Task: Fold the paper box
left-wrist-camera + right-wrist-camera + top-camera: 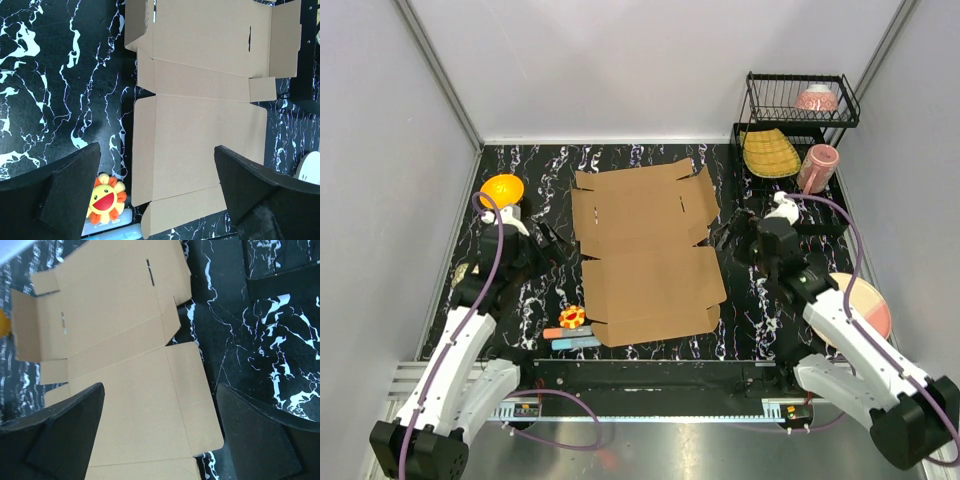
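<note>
We see a black, white-veined table (745, 330) and, flat and unfolded in the middle of it, the paper box (645, 255), a brown cardboard sheet with its flaps and tabs spread out and its slotted panel towards the far side. The two arms reach in from the near edge and flank it. The left gripper (157, 147) hangs just beside the box's left edge, about level with its far half. Its jaws are spread wide and hold nothing, and in its wrist view the cardboard shows between the two dark fingers (60, 190). The right gripper (161, 386) hangs just off the box's right edge, near the notch between the panels. It too is wide open and empty, with the near panel below and between its fingers (260, 435). Neither gripper appears to touch the box. In the far right corner stands a black wire dish rack (803, 122), and a pink plate (868, 300) lies beside the right arm. An orange bowl (502, 189) sits behind the left wrist. A small sunflower toy (105, 198) lies just off the box's near left corner.
</note>
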Action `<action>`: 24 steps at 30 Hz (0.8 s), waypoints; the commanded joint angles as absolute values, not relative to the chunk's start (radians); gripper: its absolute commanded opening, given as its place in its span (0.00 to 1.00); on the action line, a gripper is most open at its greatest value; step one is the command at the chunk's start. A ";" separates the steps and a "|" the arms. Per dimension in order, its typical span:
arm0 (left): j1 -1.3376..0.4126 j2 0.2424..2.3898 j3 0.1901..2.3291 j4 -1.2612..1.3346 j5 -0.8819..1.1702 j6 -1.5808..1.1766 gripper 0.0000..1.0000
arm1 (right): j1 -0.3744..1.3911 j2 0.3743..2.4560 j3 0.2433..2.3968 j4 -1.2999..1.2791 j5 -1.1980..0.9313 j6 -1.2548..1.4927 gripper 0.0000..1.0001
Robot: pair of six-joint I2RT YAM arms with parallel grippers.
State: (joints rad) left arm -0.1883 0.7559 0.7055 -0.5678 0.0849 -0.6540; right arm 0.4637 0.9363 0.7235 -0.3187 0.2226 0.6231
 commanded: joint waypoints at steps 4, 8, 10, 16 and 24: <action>-0.183 0.778 0.767 -0.485 0.112 -0.657 0.99 | 0.466 0.759 0.652 -0.176 0.105 0.589 1.00; -0.184 0.810 0.784 -0.445 0.054 -0.649 0.99 | 0.466 0.787 0.690 -0.225 0.080 0.548 1.00; -0.183 0.840 0.769 -0.384 0.003 -0.684 0.99 | 0.466 0.796 0.699 -0.242 0.095 0.540 1.00; -0.178 1.058 0.811 -0.209 -0.152 -0.675 0.99 | 0.466 0.801 0.693 -0.242 0.089 0.575 1.00; -0.178 1.534 1.109 -0.213 0.054 -0.578 0.72 | 0.465 0.787 0.680 -0.244 0.028 0.603 1.00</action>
